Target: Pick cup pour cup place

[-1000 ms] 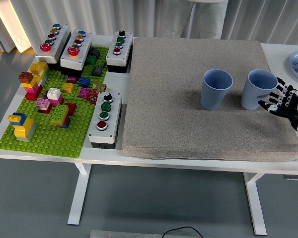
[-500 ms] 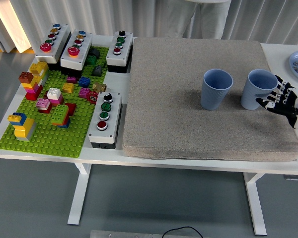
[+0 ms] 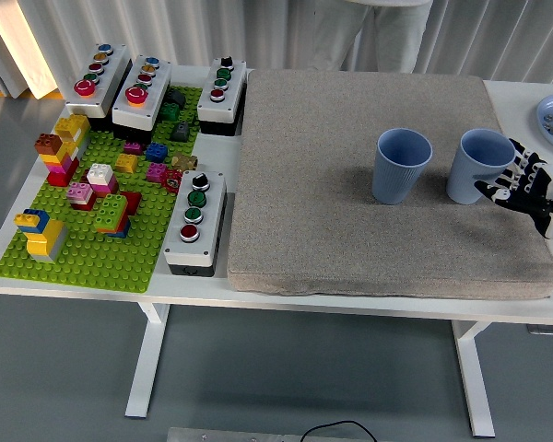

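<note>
The right hand (image 3: 525, 189) is glossy black plastic with pale joints. Touching its fingertips, the right cup (image 3: 479, 166) looks matt blue with fine ribbing, same as the left cup (image 3: 402, 166) just beyond it. Both sit on a rough, grey felt-like mat (image 3: 350, 221). Way off to the hand's far side, shiny plastic bricks (image 3: 100, 198) on a studded green baseplate (image 3: 74, 258).

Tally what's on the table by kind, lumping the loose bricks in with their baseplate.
Blue cups: 2 (left cup, right cup at the right hand)
Button boxes: 4
Grey mat: 1
Green brick baseplate: 1
Blue plate: 1
Total: 9
</note>
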